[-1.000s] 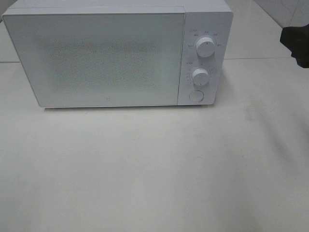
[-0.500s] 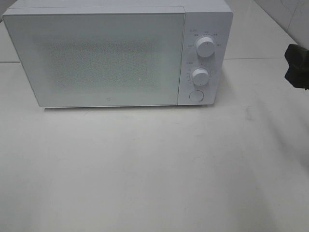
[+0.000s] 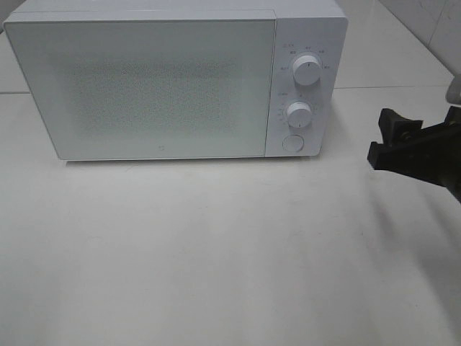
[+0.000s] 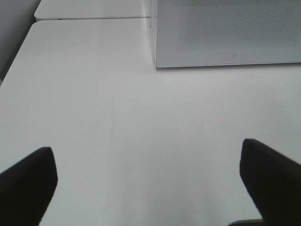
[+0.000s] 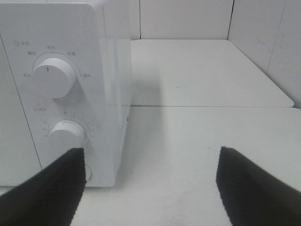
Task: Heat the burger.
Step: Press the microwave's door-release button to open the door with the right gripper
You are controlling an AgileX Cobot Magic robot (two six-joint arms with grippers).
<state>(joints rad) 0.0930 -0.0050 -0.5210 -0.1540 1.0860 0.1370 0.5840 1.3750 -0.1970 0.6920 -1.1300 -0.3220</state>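
Observation:
The burger is not in view in any frame. A white microwave [image 3: 144, 86] stands at the back of the table with its door shut. It has an upper knob [image 3: 307, 71], a lower knob [image 3: 298, 113] and a round button [image 3: 292, 143] on its right panel. My right gripper [image 3: 385, 138] is open and empty, to the right of the microwave's control panel and apart from it. In the right wrist view the gripper [image 5: 150, 188] faces the bare table just right of the microwave. My left gripper [image 4: 148, 188] is open and empty over the bare table, in front of the microwave's left corner [image 4: 225, 33].
The white table [image 3: 216, 252] stretches in front of the microwave. A seam between table panels runs behind the microwave [image 5: 211, 106]. A tiled wall [image 5: 263, 28] stands at the back right.
My right gripper has moved from the right edge down and leftward into view, closer to the microwave's control panel. The microwave has not moved.

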